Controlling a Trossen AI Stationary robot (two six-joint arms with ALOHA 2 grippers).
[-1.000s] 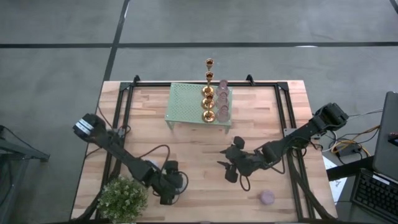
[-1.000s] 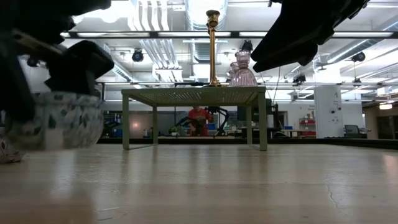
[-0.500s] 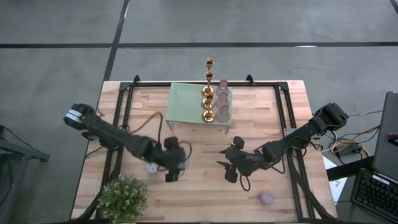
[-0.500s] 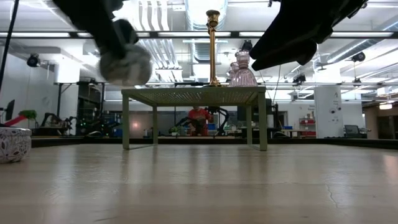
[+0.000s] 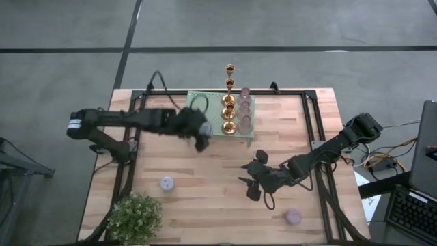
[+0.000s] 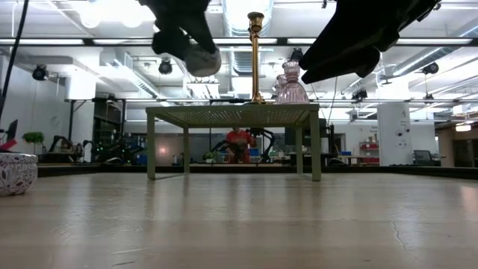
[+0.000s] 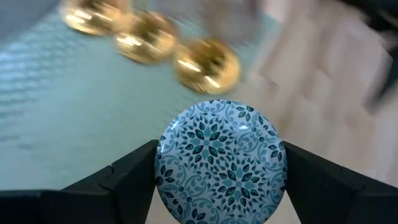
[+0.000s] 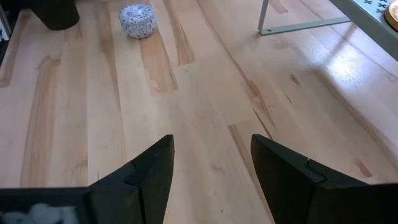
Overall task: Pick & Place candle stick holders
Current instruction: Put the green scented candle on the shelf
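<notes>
A blue-patterned round cup (image 7: 221,160) was clamped in the left hand (image 5: 200,134) above the rack's near edge. Three gold candlesticks (image 5: 229,102) and pink cups (image 5: 245,109) stood in rows on the rack; two more cups (image 5: 166,182) sat on the worktop.

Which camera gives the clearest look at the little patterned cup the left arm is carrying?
The left wrist view: the cup fills the picture, its blue floral pattern plain, clamped in the left gripper over the green rack. The high view shows it only small and blurred at the gripper's tip. The low view shows a blurred pale cup. The right wrist view misses it.
</notes>
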